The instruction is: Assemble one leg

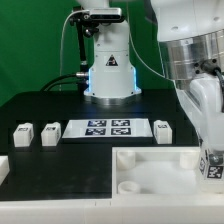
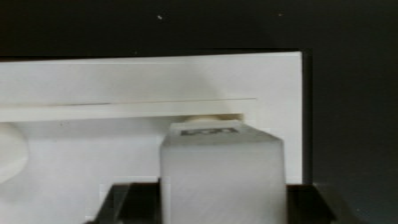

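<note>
My gripper (image 1: 211,158) is at the exterior view's right, over the right end of the large white tray (image 1: 150,170). It is shut on a leg (image 1: 212,168), a small white post whose black-and-white tag shows just below the fingers. In the wrist view the leg (image 2: 226,165) stands upright between the two dark fingers (image 2: 139,200) of the gripper (image 2: 222,198), with the tray's flat white surface (image 2: 143,90) behind it. Three more legs lie on the black table: two at the left (image 1: 22,133) (image 1: 48,133) and one right of the marker board (image 1: 163,130).
The marker board (image 1: 108,128) lies flat behind the tray. The robot base (image 1: 108,70) stands at the back centre with cables beside it. A round corner hole of the tray (image 1: 128,186) shows at its front, and part of another shows in the wrist view (image 2: 6,150).
</note>
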Action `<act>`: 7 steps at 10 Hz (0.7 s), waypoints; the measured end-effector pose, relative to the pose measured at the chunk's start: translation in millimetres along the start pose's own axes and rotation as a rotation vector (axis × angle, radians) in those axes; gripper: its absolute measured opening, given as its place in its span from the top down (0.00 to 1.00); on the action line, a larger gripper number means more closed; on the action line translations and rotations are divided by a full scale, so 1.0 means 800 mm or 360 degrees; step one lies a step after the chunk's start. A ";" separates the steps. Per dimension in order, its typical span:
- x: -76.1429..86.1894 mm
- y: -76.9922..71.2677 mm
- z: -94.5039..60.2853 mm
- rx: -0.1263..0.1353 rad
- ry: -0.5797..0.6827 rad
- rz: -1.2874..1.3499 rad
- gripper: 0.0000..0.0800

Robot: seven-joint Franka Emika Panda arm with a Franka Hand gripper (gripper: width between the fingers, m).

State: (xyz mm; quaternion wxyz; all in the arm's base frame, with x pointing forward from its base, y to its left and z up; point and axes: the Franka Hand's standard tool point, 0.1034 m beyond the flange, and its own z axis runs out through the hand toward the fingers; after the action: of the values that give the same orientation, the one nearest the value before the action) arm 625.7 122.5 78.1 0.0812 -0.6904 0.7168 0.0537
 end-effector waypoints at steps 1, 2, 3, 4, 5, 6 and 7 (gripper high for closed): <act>-0.001 0.000 0.000 -0.0001 -0.0001 -0.0064 0.63; -0.001 0.001 0.002 -0.0001 -0.0001 -0.0137 0.38; -0.003 0.004 0.006 0.0002 0.0017 -0.0381 0.38; -0.003 0.006 0.011 -0.0011 0.0024 -0.0662 0.22; -0.001 0.006 0.012 -0.0018 0.0031 -0.0963 0.20; -0.001 0.007 0.012 -0.0021 0.0031 -0.1171 0.20; 0.000 0.006 0.012 -0.0023 0.0030 -0.1340 0.20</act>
State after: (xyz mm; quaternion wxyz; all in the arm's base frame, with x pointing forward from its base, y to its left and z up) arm 621.0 124.5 68.4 0.0847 -0.9241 0.3723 0.0145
